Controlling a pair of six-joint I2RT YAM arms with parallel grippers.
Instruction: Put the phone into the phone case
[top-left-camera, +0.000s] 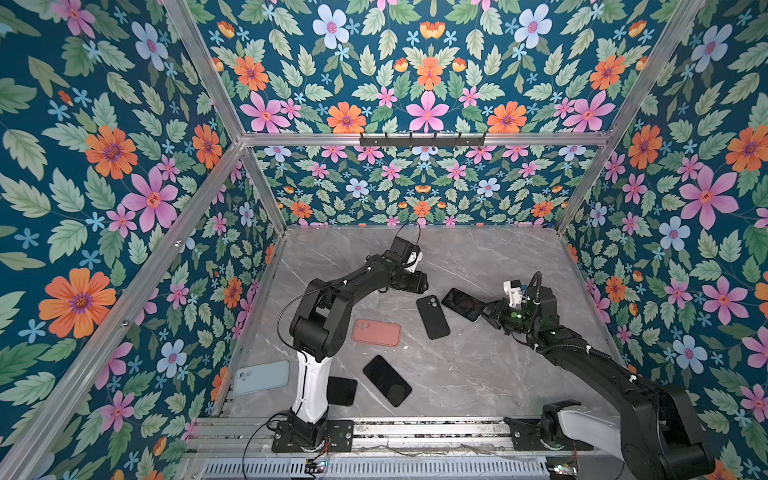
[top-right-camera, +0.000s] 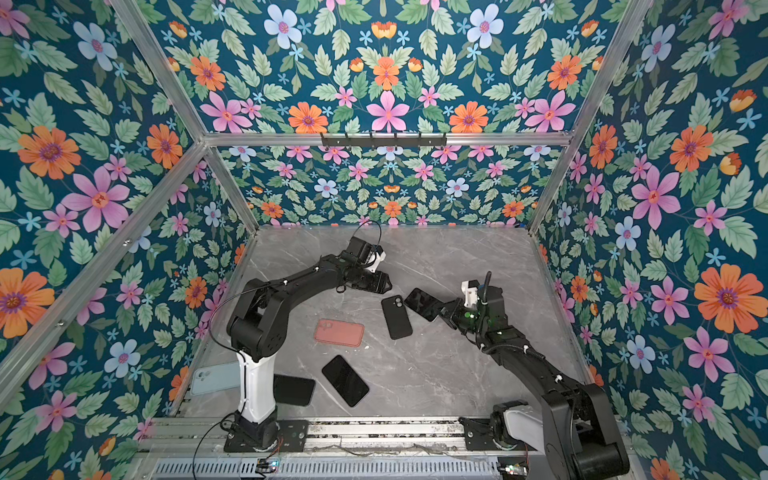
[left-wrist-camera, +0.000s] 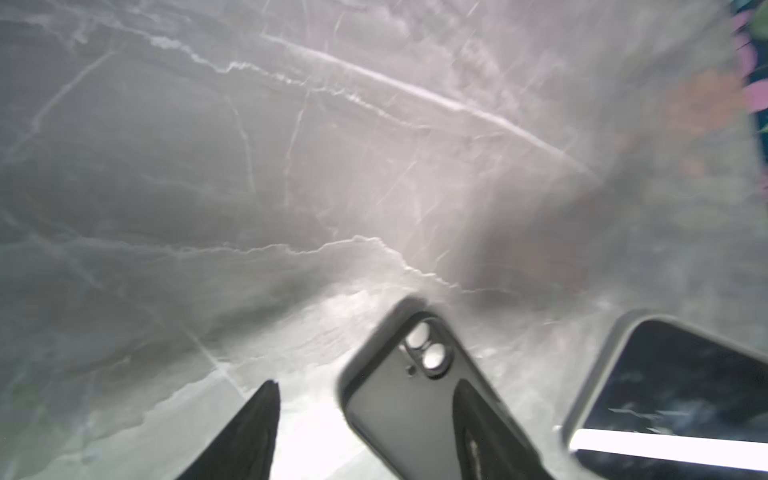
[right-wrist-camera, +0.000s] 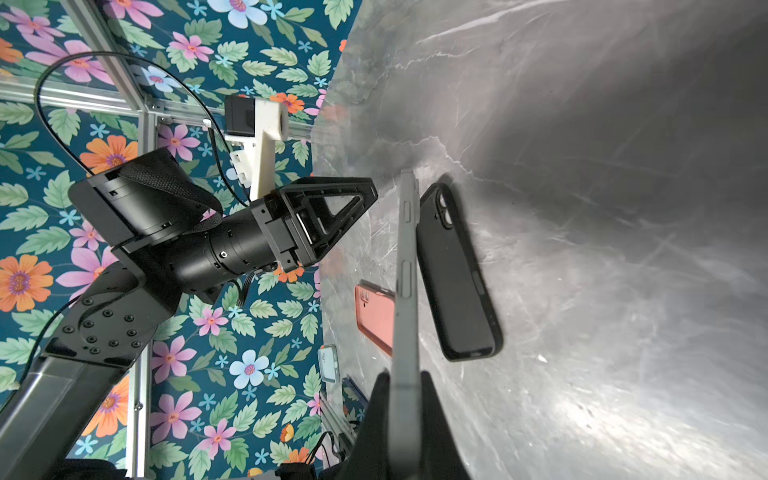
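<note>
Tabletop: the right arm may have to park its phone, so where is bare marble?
Bare: the far strip of tabletop along the back wall, and the front-right stretch between the black phone and the right arm. Crowded: centre-left, around the black case, pink case and light blue case.

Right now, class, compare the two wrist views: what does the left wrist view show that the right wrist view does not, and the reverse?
Only the left wrist view: the dark screen face of the phone, with a bright reflection. Only the right wrist view: the salmon case, the light blue case, and the right fingers clamped on the phone's thin edge. Both: the phone, the black case with its camera cutout, the left fingers, the marble table.
</note>
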